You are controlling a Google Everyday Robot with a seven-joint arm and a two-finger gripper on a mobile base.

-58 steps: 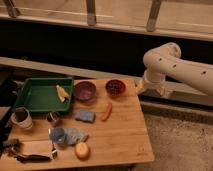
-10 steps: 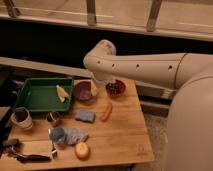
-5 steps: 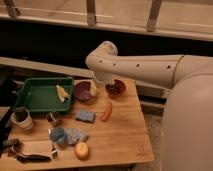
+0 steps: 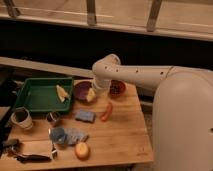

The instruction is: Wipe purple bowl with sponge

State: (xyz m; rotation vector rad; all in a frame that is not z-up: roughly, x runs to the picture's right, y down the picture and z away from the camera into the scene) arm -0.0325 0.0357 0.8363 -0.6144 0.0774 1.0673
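The green tray (image 4: pixel 37 98) sits at the left of the wooden table (image 4: pixel 125 135). Beside it stands the purple bowl (image 4: pixel 80 90). The sponge (image 4: pixel 85 116) lies flat in front of the bowl, apart from it. The gripper (image 4: pixel 92 95) hangs at the bowl's right rim, jaws spread, holding nothing. The red-brown bowl (image 4: pixel 118 88) stands further right.

My arm (image 4: pixel 145 77) comes in from the right, its white upper link running nearly level toward the middle of the view. At the rounded joint (image 4: pixel 106 67) it bends and drops steeply (only a short wrist section). It ends in the gripper (image 4: pixel 92 94), low and left of centre, with its jaws spread wide.
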